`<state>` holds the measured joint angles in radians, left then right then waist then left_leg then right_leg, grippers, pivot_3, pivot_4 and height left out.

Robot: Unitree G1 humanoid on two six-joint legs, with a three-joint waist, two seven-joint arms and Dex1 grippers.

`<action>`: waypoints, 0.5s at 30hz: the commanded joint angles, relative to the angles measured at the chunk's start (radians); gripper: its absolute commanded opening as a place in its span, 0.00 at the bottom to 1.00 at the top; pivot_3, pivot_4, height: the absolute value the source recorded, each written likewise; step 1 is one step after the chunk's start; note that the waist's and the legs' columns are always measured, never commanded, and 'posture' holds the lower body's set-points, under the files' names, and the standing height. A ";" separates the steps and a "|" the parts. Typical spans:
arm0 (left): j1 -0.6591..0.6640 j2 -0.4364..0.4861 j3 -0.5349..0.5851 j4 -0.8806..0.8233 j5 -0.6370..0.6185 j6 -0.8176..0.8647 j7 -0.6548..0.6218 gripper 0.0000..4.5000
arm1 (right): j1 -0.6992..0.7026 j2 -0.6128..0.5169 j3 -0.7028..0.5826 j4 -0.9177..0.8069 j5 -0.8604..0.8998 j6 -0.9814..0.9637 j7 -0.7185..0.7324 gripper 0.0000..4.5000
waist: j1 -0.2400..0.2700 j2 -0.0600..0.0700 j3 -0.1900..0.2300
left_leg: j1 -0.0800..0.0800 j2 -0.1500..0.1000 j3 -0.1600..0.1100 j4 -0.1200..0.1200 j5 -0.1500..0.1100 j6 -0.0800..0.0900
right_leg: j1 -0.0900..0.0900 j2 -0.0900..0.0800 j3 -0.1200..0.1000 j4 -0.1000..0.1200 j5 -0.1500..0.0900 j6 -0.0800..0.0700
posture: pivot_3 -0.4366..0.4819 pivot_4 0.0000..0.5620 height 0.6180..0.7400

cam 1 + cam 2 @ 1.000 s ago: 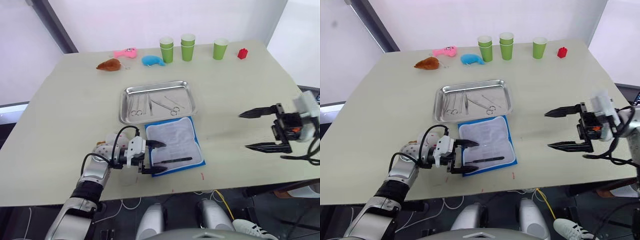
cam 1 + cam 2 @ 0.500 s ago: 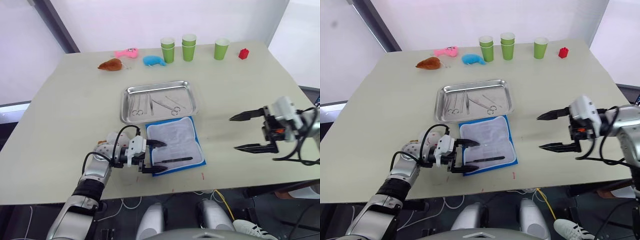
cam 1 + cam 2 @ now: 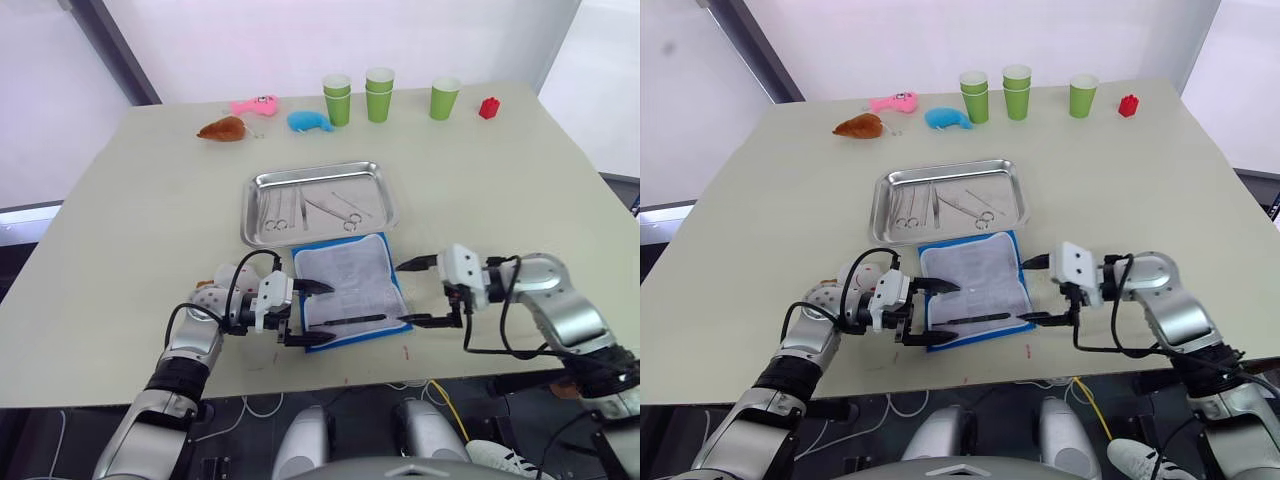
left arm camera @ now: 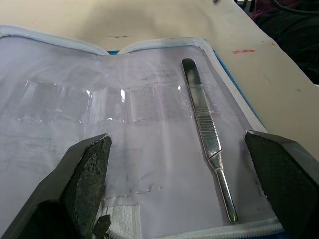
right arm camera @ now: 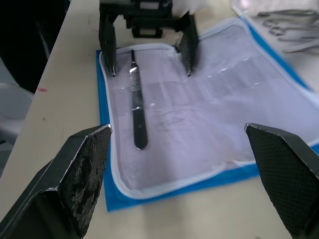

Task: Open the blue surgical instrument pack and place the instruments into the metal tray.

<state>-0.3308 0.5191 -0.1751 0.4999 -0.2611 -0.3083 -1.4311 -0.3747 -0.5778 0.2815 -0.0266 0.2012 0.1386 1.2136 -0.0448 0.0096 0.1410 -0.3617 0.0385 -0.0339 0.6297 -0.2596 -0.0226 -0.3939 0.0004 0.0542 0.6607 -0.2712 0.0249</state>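
The blue surgical instrument pack (image 3: 350,290) lies unfolded on the table just in front of the metal tray (image 3: 320,185), its pale lining facing up. One thin silver handle (image 3: 345,320) rests across the lining near the front, under a clear strap (image 4: 207,139). Several silver instruments (image 3: 345,213) lie in the tray. My left gripper (image 3: 325,313) is open at the pack's left edge, its fingers straddling the handle's end. My right gripper (image 3: 400,293) is open at the pack's right edge, facing the left one (image 5: 151,72) across the handle (image 5: 137,104).
At the table's far edge stand green cups (image 3: 378,95), a red block (image 3: 487,107), a blue plush toy (image 3: 307,121), a pink toy (image 3: 252,105) and a brown toy (image 3: 222,129). The table's front edge runs close in front of both grippers.
My right gripper has swung left from the table's right side to the pack's right edge, still open. The left gripper and the pack have not moved.
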 commanded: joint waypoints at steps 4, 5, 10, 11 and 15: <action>0.072 0.027 -0.060 0.111 0.102 0.058 0.017 1.00 | -0.092 0.065 0.076 0.146 -0.104 -0.093 -0.027 1.00 | 0.000 0.000 0.000 | 0.000 0.000 0.000 0.000 0.000 0.000 | 0.000 0.000 0.000 0.000 0.000 0.000 | 0.48 0.27 1.00; 0.073 0.029 -0.059 0.109 0.101 0.059 0.018 1.00 | -0.103 0.075 0.085 0.168 -0.114 -0.096 -0.030 1.00 | 0.000 0.000 0.000 | 0.000 0.000 0.000 0.000 0.000 0.000 | 0.000 0.000 0.000 0.000 0.000 0.000 | 0.48 0.27 1.00; 0.081 0.034 -0.056 0.102 0.100 0.062 0.021 1.00 | -0.137 0.104 0.139 0.262 -0.179 -0.123 -0.024 1.00 | -0.002 0.000 -0.001 | 0.000 0.000 0.000 0.000 0.000 0.000 | 0.000 0.001 0.000 0.001 0.000 0.001 | 0.48 0.27 1.00; 0.082 0.034 -0.056 0.100 0.100 0.063 0.022 1.00 | -0.137 0.100 0.153 0.280 -0.191 -0.146 -0.008 1.00 | -0.003 0.000 -0.001 | 0.000 0.000 0.000 0.000 0.000 0.000 | 0.000 0.001 0.000 0.001 0.000 0.001 | 0.48 0.27 1.00; 0.085 0.035 -0.054 0.096 0.099 0.065 0.026 1.00 | -0.129 0.113 0.172 0.314 -0.184 -0.143 0.019 1.00 | -0.004 -0.002 -0.005 | 0.001 0.000 0.000 0.000 0.000 0.000 | 0.000 0.001 0.001 0.001 0.000 0.000 | 0.48 0.27 1.00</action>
<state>-0.3201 0.5250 -0.1738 0.4924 -0.2611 -0.3024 -1.4252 -0.5243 -0.4618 0.4170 0.2487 0.0529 -0.0117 1.2180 -0.0489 0.0075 0.1355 -0.3608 0.0389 -0.0335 0.6298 -0.2596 -0.0225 -0.3934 0.0015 0.0553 0.6616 -0.2709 0.0253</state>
